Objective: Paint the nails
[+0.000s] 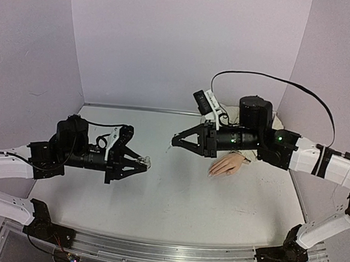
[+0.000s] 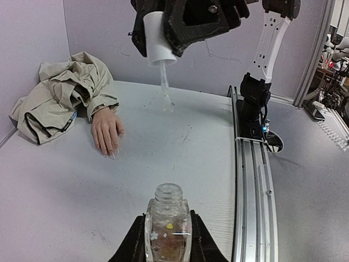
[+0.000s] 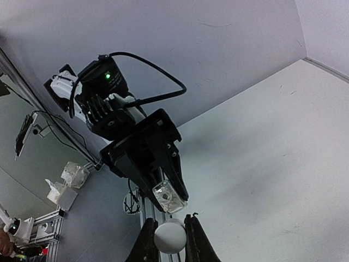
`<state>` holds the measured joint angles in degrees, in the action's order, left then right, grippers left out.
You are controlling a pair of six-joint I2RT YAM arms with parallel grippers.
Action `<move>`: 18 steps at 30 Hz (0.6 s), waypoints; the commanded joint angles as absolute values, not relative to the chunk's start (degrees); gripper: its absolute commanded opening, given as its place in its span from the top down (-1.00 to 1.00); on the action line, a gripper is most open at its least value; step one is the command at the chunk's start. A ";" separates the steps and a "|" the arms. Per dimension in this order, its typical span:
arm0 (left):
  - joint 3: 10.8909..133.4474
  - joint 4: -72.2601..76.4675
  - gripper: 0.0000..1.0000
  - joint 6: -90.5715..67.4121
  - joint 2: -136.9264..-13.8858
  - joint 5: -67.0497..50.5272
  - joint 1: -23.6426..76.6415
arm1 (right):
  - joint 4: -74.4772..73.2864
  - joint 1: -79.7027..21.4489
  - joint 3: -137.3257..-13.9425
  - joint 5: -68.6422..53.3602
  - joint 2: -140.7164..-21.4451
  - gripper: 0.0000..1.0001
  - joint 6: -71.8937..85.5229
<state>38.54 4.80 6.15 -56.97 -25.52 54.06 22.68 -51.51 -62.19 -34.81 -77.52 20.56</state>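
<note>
Currently on my screens, listed by position against the mannequin hand:

1. Mannequin hand [image 1: 227, 165]: pale pinkish-tan, lying palm down on the white table [image 1: 175, 210] with its fingers close together. Its wrist goes into a beige jacket sleeve [image 2: 60, 101], which is crumpled behind it against the wall.
2. Nails [image 2: 112, 154]: at the tips of the mannequin hand's fingers, resting on the table. They are too small for me to tell whether any carries polish.
3. Right gripper [image 1: 175, 142]: raised off the table, just beyond the mannequin hand's fingertips. It is clenched on a white brush cap [image 2: 157, 38]. A thin pale brush [image 2: 164, 82] projects from that cap and is clear of the nails, touching nothing.
4. Left gripper [image 1: 143, 164]: well apart from the mannequin hand, on the far side of the right gripper. It clamps a small clear bottle [image 2: 168, 224], one finger on each side.
5. Bottle: uncapped, neck open, with small flecks showing through the glass. It is near the brush but not touching it, so the brush lies between it and the mannequin hand.
6. Aluminium rail [image 2: 253, 180]: along the table edge, well apart from the mannequin hand.
</note>
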 commanded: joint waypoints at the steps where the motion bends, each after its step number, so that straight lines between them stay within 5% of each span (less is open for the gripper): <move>1: 38.41 6.46 1.00 6.01 -55.23 -25.30 54.32 | 27.02 -54.35 -65.63 -34.31 -78.60 1.00 18.43; 18: 39.07 7.46 1.00 4.75 -55.13 -24.78 54.49 | 33.23 -57.93 -65.14 -31.28 -81.39 1.00 20.05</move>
<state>37.71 4.47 5.50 -56.05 -24.69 54.11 28.45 -57.58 -62.94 -32.69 -82.08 19.81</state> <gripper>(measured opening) 0.211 0.144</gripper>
